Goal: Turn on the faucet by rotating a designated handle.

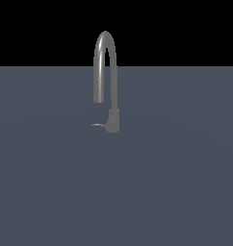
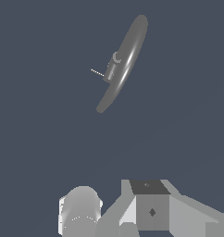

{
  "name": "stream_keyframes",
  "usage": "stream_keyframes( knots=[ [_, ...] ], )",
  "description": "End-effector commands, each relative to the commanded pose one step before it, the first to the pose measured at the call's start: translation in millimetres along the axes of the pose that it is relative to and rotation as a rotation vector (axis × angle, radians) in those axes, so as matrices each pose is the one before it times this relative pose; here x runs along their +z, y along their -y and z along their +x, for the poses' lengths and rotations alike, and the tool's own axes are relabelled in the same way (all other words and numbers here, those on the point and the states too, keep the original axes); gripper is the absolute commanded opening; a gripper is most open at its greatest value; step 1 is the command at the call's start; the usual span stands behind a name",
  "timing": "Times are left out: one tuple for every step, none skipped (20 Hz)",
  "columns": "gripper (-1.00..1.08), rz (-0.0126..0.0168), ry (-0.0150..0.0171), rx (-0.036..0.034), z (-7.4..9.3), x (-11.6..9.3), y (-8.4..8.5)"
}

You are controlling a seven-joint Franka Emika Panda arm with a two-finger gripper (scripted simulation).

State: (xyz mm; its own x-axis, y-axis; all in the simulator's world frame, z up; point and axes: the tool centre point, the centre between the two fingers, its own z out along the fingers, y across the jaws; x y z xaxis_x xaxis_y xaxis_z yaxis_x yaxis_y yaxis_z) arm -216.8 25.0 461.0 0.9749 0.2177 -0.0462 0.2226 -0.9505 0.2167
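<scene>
The faucet (image 1: pixel 112 86) is a slim grey gooseneck tap standing upright in the middle of the exterior view, on a short thicker base. Its handle (image 1: pixel 97 125) is a thin grey lever sticking out of the base toward the exterior view's left. In the wrist view the faucet (image 2: pixel 125 60) shows from above as a long narrow arch some way off, with the handle (image 2: pixel 97 72) a fine line projecting from its side. The gripper's fingers show in neither view. Nothing touches the faucet or the handle.
A flat dark blue-grey surface (image 1: pixel 176 182) carries the faucet, with a black background behind it. White and grey arm parts (image 2: pixel 151 210) and a pale cylinder (image 2: pixel 81 213) fill one edge of the wrist view, well apart from the faucet.
</scene>
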Motion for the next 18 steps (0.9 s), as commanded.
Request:
stream_keyframes(
  knots=[
    [-1.00, -0.06739, 0.00457, -0.07157, 13.05, 7.70, 6.92],
    [-1.00, -0.02950, 0.00202, -0.03068, 5.71, 3.33, 2.89],
    [-1.00, -0.03045, 0.00206, -0.03168, 5.89, 3.45, 2.98],
    [-1.00, -0.03074, 0.00207, -0.03199, 5.95, 3.48, 3.02],
    [-1.00, -0.03015, 0.00201, -0.03139, 5.84, 3.42, 2.97],
    [-1.00, -0.02948, 0.00195, -0.03070, 5.72, 3.35, 2.90],
    [-1.00, -0.02883, 0.00189, -0.03003, 5.59, 3.28, 2.85],
    [-1.00, -0.02818, 0.00183, -0.02936, 5.47, 3.21, 2.79],
    [-1.00, -0.02755, 0.00177, -0.02871, 5.35, 3.14, 2.73],
    [-1.00, -0.02693, 0.00171, -0.02807, 5.24, 3.07, 2.67],
    [-1.00, -0.02632, 0.00165, -0.02745, 5.12, 3.01, 2.62],
    [-1.00, -0.02573, 0.00160, -0.02683, 5.01, 2.94, 2.56],
    [-1.00, -0.02515, 0.00154, -0.02623, 4.90, 2.88, 2.51],
    [-1.00, -0.02458, 0.00149, -0.02565, 4.79, 2.82, 2.46],
    [-1.00, -0.02404, 0.00144, -0.02508, 4.69, 2.76, 2.41],
    [-1.00, -0.02351, 0.00139, -0.02453, 4.59, 2.70, 2.36],
    [-1.00, -0.02300, 0.00134, -0.02398, 4.49, 2.65, 2.31],
    [-1.00, -0.02250, 0.00130, -0.02346, 4.40, 2.59, 2.26]
  ],
)
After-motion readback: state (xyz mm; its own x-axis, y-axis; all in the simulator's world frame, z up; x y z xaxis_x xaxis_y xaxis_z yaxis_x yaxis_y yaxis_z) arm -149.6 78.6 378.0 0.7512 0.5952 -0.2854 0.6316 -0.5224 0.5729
